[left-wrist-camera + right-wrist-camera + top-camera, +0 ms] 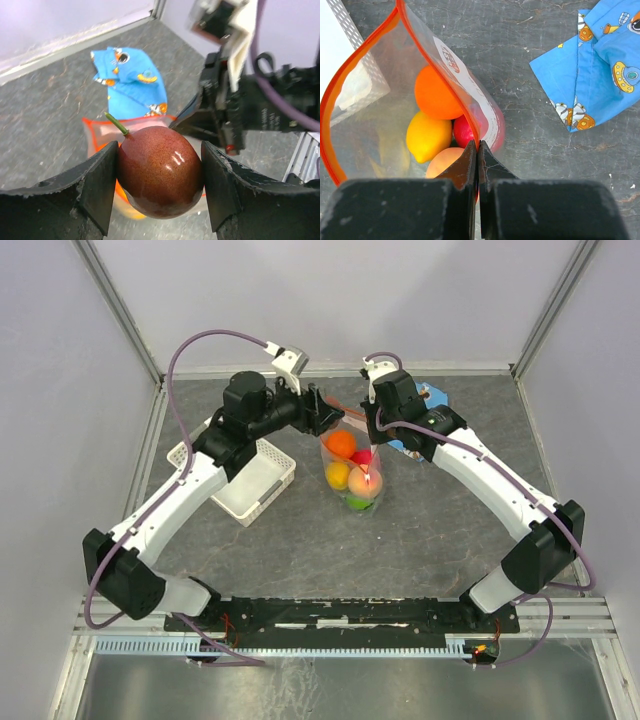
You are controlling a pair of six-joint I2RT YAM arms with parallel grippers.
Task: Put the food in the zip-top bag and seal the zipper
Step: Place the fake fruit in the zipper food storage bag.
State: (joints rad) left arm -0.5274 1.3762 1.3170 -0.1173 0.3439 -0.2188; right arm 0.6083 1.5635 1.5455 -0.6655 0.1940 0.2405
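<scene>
The clear zip-top bag (352, 472) stands open mid-table with an orange fruit (435, 92), a yellow one (427, 135), a red-pink one (464, 131) and a peach one (445, 162) inside. A green one (357, 503) shows at its bottom. My right gripper (478, 145) is shut on the bag's mouth edge at the red-orange zipper (470, 127) and holds the mouth open. My left gripper (160, 175) is shut on a dark red round fruit (160, 170) with a green stem, held just above the bag's mouth (100, 132). In the top view the left gripper (335, 422) is beside the right gripper (372, 443).
A blue printed cloth (600, 65) lies on the table right of the bag, behind the right wrist (428, 395). A white lattice basket (250, 480) stands left of the bag, close to it. Walls enclose the back and sides.
</scene>
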